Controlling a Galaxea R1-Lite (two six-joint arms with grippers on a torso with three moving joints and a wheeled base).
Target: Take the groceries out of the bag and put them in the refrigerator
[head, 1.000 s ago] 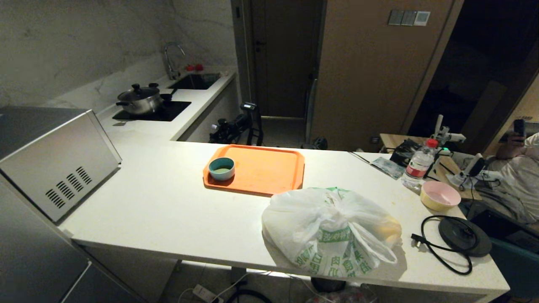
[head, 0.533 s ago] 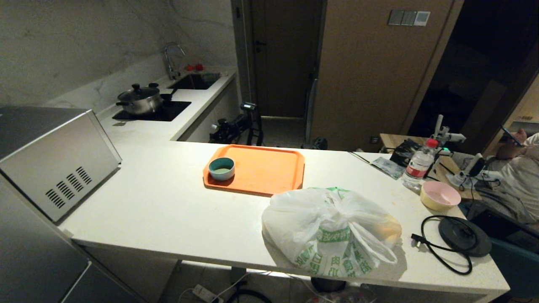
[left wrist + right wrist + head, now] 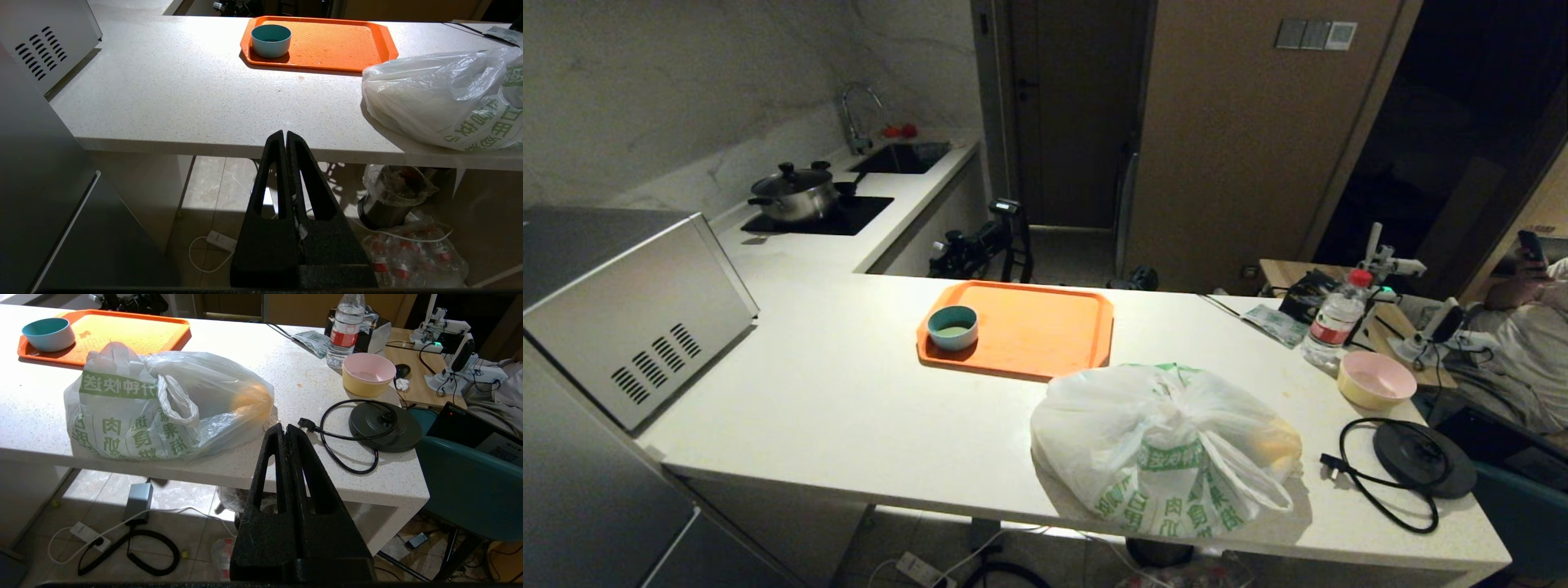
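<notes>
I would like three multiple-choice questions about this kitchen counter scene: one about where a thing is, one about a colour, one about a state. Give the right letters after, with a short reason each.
1. Where does the small teal bowl stand?
A. on the orange tray
B. inside the sink
C. on top of the bag

2. What colour is the print on the bag?
A. red
B. green
C. blue

3. How are the bag's handles?
A. tied together, bag closed
B. spread wide open
C. held by the left gripper

Answers:
1. A, the bowl sits in a corner of the tray.
2. B, green characters show on the white plastic.
3. A, the handles are knotted on top; the left gripper and the right gripper are shut, in front of the counter, holding nothing.
</notes>
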